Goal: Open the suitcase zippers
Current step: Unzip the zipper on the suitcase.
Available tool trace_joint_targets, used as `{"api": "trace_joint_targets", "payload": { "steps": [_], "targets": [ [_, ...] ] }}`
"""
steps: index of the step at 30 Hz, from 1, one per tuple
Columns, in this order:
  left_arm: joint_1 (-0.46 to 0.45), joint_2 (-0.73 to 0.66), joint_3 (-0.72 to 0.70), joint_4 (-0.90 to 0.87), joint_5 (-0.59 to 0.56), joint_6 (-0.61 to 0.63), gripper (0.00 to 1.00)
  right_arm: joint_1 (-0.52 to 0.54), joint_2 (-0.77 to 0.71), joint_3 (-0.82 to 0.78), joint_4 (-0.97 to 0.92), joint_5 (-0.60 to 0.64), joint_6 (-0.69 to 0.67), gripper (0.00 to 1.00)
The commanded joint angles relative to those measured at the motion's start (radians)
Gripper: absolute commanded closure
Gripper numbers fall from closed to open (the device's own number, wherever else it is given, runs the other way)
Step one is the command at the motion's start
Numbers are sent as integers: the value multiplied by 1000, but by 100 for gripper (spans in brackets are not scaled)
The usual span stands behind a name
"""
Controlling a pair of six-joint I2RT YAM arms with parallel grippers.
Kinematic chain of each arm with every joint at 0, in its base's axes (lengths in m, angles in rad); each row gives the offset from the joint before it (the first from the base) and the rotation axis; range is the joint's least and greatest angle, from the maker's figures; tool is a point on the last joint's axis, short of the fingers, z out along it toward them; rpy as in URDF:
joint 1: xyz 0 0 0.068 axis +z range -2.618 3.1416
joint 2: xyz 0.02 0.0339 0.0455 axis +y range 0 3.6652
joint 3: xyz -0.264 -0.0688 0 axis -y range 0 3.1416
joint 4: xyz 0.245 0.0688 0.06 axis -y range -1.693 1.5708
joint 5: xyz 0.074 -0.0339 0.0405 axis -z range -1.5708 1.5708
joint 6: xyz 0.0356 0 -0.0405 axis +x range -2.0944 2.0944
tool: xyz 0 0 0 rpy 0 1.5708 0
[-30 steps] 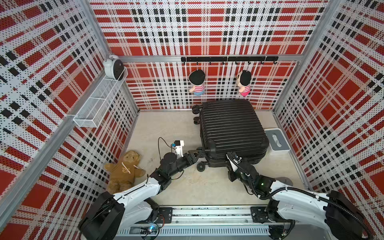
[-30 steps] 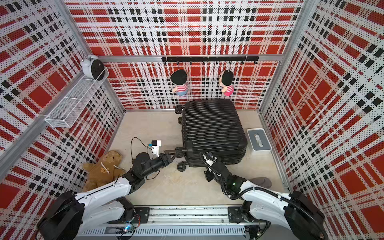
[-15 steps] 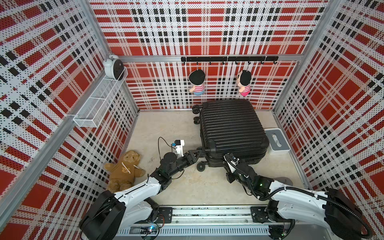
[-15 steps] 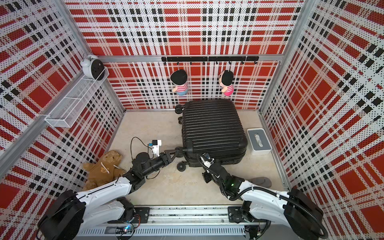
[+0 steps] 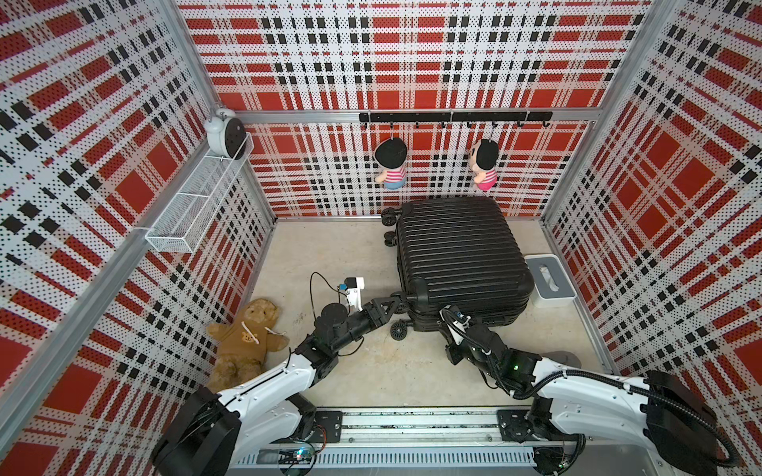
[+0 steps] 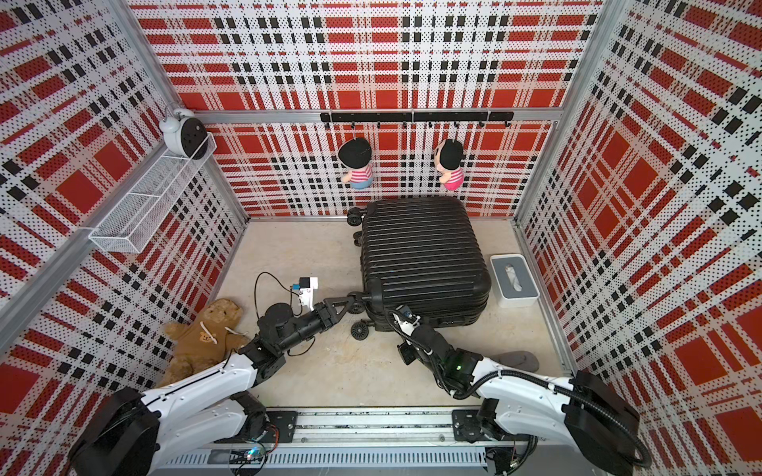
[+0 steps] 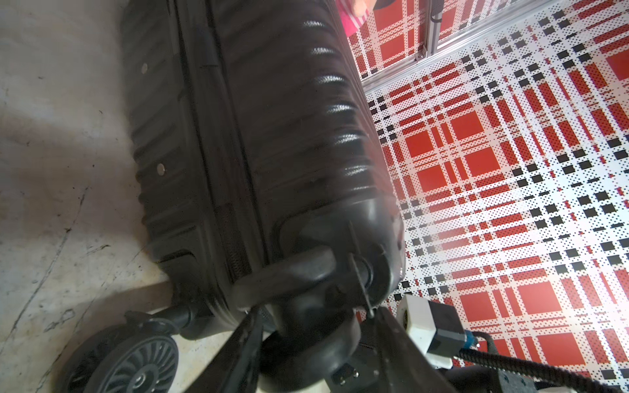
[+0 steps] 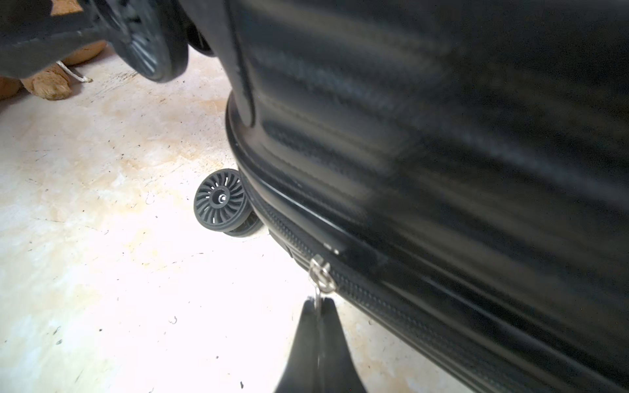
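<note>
The black suitcase (image 5: 462,255) (image 6: 420,251) lay flat on the floor (image 5: 330,251) near the back wall, with a white-and-grey box (image 5: 550,280) just beside it. The left fingers (image 7: 245,347) were closed about a caster wheel (image 7: 289,272) at the case's near corner, one on each side of it. In the right wrist view the right fingers (image 8: 306,340) were pinched tight on the metal zipper pull (image 8: 320,272), which sat on the zipper track (image 8: 391,306) along the near side seam.
</note>
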Motion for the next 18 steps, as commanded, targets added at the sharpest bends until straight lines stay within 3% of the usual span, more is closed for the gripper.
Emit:
{"api": "trace_joint_targets", "payload": {
  "steps": [1,18],
  "targets": [
    [-9,-45,43,-16,25,-7,45,29,18,33,11,-33,-8,100],
    [9,-91,-22,-48,4,23,45,108,166,105,87,0,25,100]
  ]
}}
